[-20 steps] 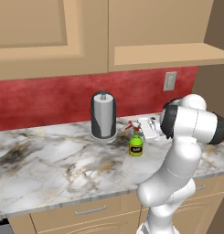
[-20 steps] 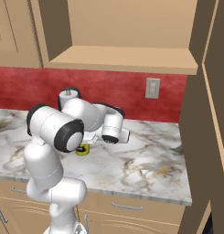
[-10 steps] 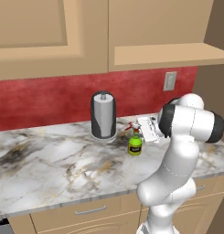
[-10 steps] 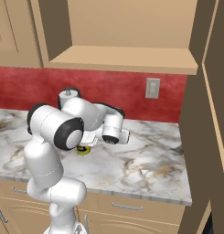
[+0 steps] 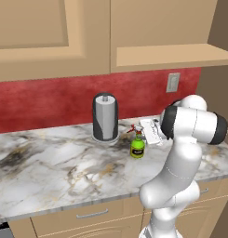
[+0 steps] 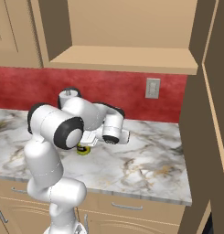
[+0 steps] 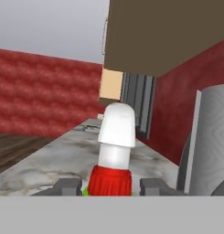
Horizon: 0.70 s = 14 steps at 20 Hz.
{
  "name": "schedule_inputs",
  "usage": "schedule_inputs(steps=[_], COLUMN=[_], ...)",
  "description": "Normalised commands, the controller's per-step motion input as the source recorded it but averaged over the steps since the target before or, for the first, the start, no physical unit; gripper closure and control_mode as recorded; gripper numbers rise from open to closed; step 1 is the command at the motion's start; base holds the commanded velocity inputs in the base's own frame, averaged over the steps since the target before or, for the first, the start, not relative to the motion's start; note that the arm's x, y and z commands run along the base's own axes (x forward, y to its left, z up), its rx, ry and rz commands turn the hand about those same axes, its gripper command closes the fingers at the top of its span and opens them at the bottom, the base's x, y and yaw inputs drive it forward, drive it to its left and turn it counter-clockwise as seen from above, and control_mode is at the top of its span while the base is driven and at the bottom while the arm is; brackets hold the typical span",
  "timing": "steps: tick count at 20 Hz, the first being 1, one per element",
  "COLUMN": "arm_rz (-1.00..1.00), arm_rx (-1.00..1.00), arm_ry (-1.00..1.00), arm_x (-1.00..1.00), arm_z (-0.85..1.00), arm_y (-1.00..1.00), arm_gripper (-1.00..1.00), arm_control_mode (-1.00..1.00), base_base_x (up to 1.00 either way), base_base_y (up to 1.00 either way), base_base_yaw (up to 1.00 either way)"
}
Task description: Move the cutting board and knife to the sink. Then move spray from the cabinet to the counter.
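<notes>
The spray, a small yellow-green bottle with a red trigger and white nozzle, stands upright on the marble counter just right of the paper-towel roll. My gripper reaches in sideways from the right at the bottle's neck. In the hand view the gripper straddles the spray, and a thin gap shows between each dark fingertip and the red collar, so it is open. From the right base view only the spray's base peeks out below the hand. The cutting board, knife and sink are out of view.
A tall grey paper-towel roll stands close to the left of the bottle, against the red backsplash. An open cabinet shelf hangs overhead. A tall wooden panel closes off the counter's right end. A wall outlet sits behind the arm.
The jaws have spread a little wider around the spray's neck. The bottle stands in the same spot, and the arm has barely shifted.
</notes>
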Motion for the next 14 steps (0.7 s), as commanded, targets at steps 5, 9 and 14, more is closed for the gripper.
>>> schedule_inputs(steps=[5,9,14], arm_rz=[0.00,0.00,-0.03], arm_rx=[0.00,0.00,0.00], arm_ry=[0.00,0.00,0.00], arm_x=[0.00,0.00,0.00], arm_z=[0.00,0.06,0.20], arm_y=[0.00,-0.05,-0.30], arm_gripper=[-1.00,-1.00,-1.00], arm_control_mode=[-1.00,-1.00,-1.00], base_base_x=[0.00,0.00,0.00], base_base_y=[0.00,0.00,0.00], base_base_yaw=[0.00,0.00,0.00])
